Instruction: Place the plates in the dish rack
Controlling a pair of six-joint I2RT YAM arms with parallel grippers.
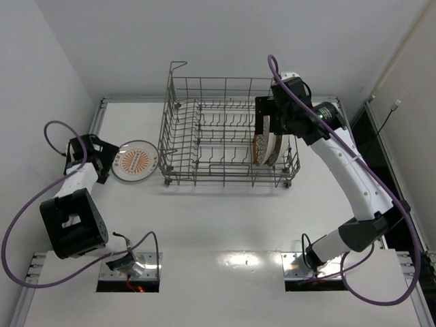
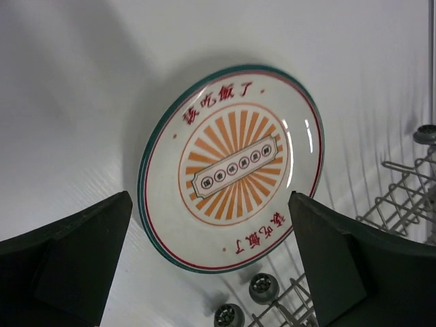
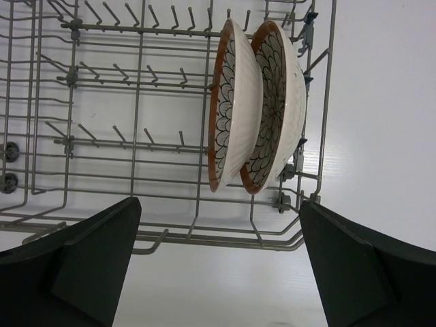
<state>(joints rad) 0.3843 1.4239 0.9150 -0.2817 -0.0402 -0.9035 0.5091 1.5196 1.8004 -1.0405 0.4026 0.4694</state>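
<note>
While the left tool point(image 2: 211, 201), jaws wide, faces the sunburst plate point(image 1: 135, 161) lying flat on the tabletop point(image 1: 225, 218) just left of the dish rack point(image 1: 204, 178), a rim pinch looks wisest; two brown-rimmed plates point(image 3: 235, 102) stand racked at right, the right tool point(image 3: 218, 211) released above them.

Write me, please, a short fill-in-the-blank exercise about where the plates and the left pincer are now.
1. ____ brown-rimmed plates stand on edge in the dish rack.
2. The sunburst plate lies flat on the ____, outside the rack.
3. The left pincer near it stands ____.
Missing words: two; table; open.
</note>
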